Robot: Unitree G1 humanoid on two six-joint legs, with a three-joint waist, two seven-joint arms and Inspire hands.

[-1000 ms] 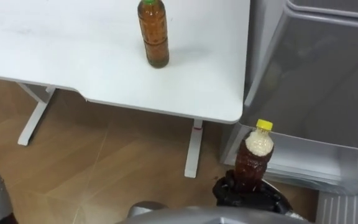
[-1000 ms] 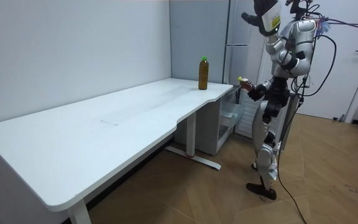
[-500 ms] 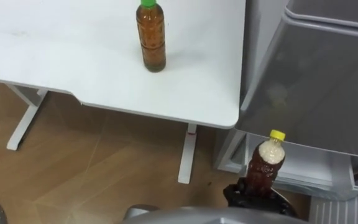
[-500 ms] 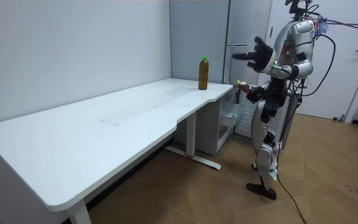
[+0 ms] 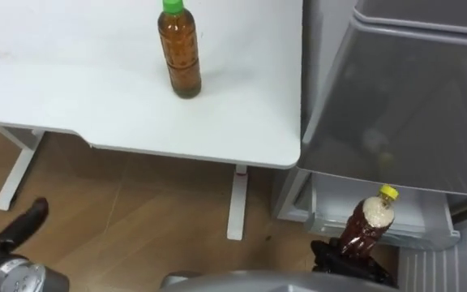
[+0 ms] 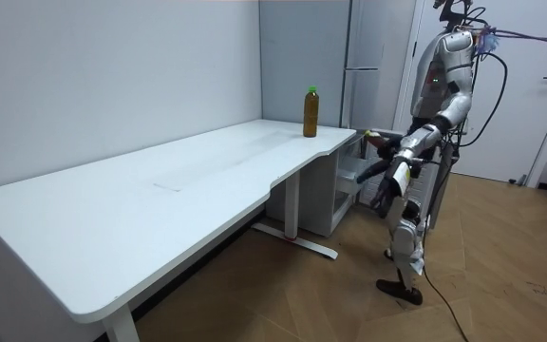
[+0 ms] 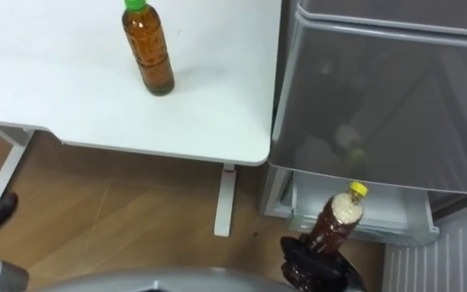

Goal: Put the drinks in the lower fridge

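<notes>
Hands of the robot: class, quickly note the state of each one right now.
Left hand: open, empty.
Right hand: closed round the yellow-capped bottle.

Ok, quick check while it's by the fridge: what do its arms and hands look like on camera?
Both hands are black. The left hand shows a slim dark finger ahead of a rounded silver-grey wrist. The right hand is a cluster of glossy black fingers. In the room view the left arm is silver-grey metal with darker joints.

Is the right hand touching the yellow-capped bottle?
Touching: the left eye view shows the right hand curled round the base of the yellow-capped bottle.
</notes>
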